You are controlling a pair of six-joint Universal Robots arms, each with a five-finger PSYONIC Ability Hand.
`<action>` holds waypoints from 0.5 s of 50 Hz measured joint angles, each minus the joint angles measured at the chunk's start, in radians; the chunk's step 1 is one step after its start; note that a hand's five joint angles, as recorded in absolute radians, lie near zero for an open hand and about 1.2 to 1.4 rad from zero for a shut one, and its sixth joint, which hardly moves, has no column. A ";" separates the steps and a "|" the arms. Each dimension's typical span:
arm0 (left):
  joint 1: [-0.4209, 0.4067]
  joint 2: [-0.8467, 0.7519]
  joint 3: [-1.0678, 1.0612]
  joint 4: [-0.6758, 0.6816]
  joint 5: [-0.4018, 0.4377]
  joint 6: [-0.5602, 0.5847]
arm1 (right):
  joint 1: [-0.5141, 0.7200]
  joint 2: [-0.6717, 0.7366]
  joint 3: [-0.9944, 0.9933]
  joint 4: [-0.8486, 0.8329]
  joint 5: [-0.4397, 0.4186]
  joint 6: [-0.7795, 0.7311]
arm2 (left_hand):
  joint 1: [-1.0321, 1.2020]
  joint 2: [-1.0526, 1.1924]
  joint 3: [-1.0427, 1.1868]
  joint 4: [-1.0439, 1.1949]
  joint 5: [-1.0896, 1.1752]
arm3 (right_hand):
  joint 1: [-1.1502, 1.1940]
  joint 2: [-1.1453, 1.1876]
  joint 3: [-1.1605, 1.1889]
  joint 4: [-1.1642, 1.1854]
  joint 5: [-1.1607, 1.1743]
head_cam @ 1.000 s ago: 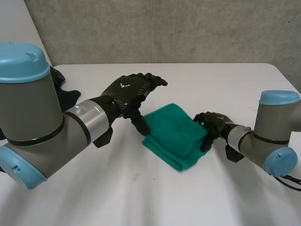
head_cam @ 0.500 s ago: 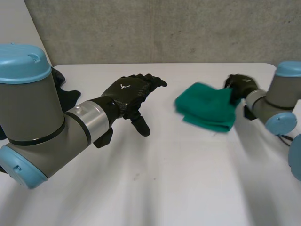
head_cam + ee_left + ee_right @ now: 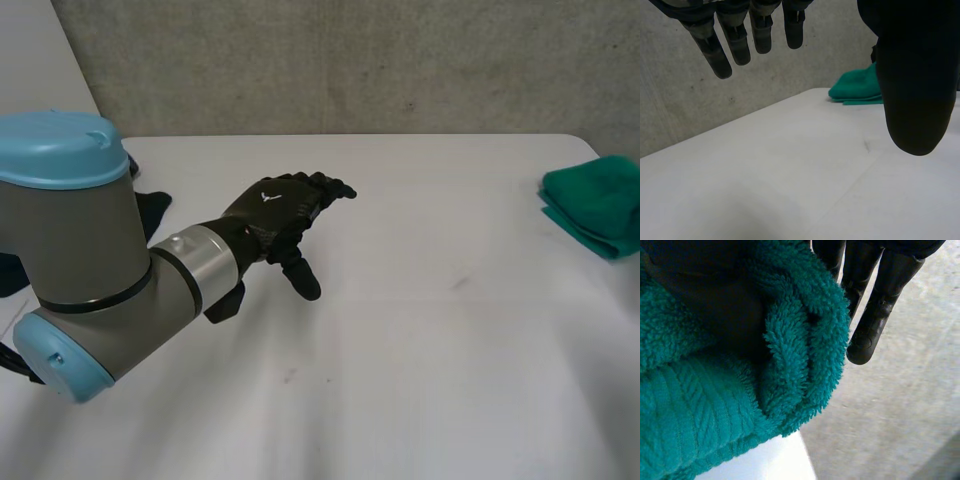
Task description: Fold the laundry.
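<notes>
One folded green towel (image 3: 598, 215) is now lying at the far right edge of the table (image 3: 420, 350), not mid-table as before, our right hand (image 3: 875, 315) pinching it against its thumb while our left hand (image 3: 280, 210) is still hovering slack-fingered and empty, so we are likely setting it aside as done

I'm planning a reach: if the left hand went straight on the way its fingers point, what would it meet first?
Probably nothing near: the left hand points across bare white table toward the concrete wall, though depth is unclear. The green towel lies well off to its side.
</notes>
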 measured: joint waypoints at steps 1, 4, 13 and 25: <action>0.000 0.000 0.000 0.000 0.000 0.000 | -0.003 0.000 0.001 -0.002 0.002 -0.004 | 0.000 0.000 0.000 0.000 0.000 | 0.000 0.000 0.000 0.000 0.000; 0.000 -0.002 0.000 0.000 0.000 -0.004 | -0.011 0.001 0.005 -0.008 0.001 -0.018 | 0.000 0.000 0.000 0.000 0.000 | 0.000 0.000 0.000 0.000 0.000; 0.001 0.000 0.001 0.000 0.000 -0.010 | -0.009 -0.037 0.025 0.079 -0.067 -0.029 | 0.000 0.000 0.000 0.000 0.000 | -0.676 -0.812 -0.815 -0.815 -0.759; -0.003 0.028 -0.001 -0.002 -0.001 -0.008 | -0.024 -0.264 0.171 0.295 -0.056 -0.398 | 0.000 0.000 0.000 0.000 0.000 | -0.715 -0.931 -0.968 -0.952 -0.881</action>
